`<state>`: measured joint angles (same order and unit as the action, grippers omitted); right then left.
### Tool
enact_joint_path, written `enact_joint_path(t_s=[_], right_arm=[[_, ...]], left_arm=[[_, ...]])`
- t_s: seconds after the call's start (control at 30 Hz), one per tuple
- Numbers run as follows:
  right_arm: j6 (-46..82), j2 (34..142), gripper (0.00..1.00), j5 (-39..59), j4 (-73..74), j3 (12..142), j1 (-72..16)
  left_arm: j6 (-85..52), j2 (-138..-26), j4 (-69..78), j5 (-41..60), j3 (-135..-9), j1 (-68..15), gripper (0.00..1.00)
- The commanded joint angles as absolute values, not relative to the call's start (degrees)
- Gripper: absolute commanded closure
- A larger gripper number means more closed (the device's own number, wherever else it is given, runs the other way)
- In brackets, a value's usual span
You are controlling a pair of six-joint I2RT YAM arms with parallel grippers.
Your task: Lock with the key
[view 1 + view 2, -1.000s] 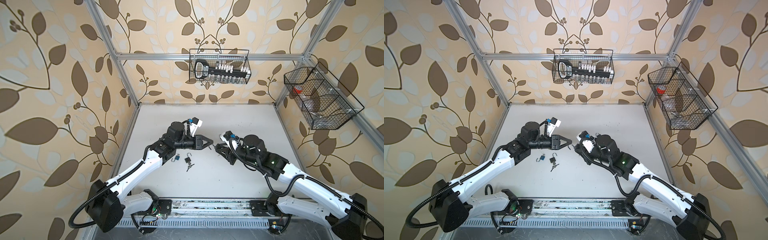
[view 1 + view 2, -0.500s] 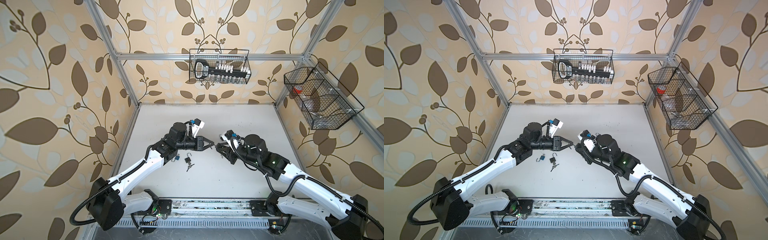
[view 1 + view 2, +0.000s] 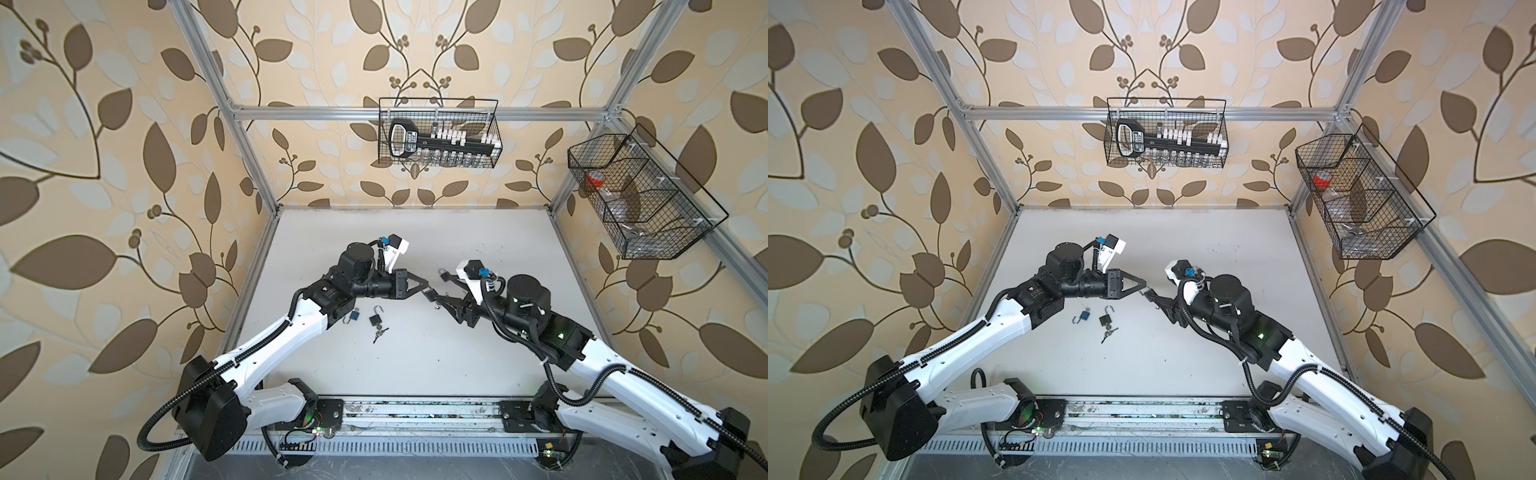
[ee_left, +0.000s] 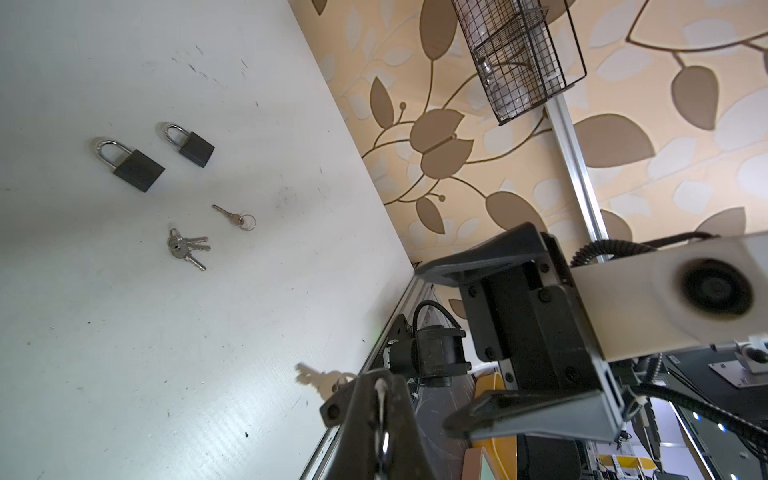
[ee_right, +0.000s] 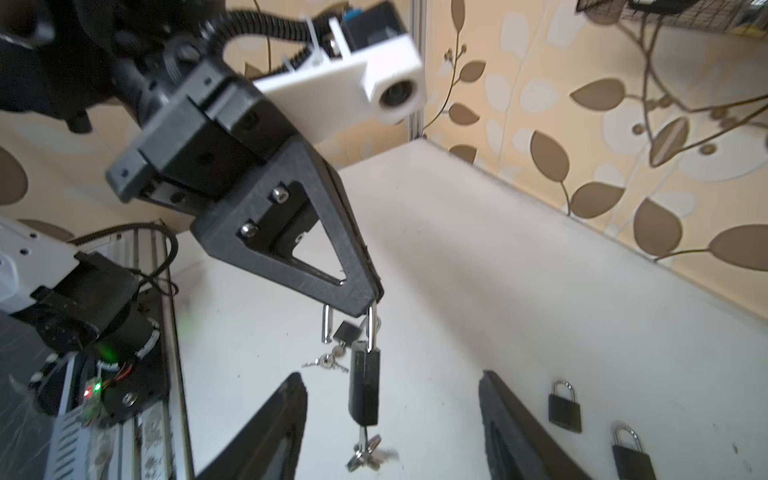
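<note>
One padlock (image 5: 365,388) hangs by its shackle from the clamped left gripper (image 5: 372,297), long axis vertical, keys (image 5: 368,453) pointing down; right gripper (image 5: 390,375) stands spread.

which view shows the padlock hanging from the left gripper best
The right wrist view: the padlock hangs whole by its shackle from the left gripper, keys dangling below. In both top views it is a tiny dark speck; the left wrist view shows only blurred bits beside the fingers.
</note>
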<state>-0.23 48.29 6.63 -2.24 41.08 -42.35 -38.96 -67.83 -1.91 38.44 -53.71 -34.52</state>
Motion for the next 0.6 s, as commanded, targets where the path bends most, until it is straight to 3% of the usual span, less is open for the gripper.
enact_joint_path(t_s=[0.0,0.13,0.3,0.57], right_arm=[[-2.2,45.3,0.28,4.1,9.2,35.4,-42.3],[-3.9,44.8,0.27,6.5,15.5,33.2,-42.2],[-3.6,50.3,0.35,12.9,18.7,35.3,-42.2],[-2.1,57.1,0.53,13.6,19.6,39.0,-42.2]], left_arm=[[-40.3,-63.6,-1.1,34.5,-57.1,-34.7,1.00],[-41.4,-61.8,-0.7,32.1,-56.9,-34.6,1.00],[-42.5,-61.1,1.4,32.6,-56.9,-34.7,1.00],[-43.9,-61.3,3.4,34.8,-56.6,-34.7,1.00]])
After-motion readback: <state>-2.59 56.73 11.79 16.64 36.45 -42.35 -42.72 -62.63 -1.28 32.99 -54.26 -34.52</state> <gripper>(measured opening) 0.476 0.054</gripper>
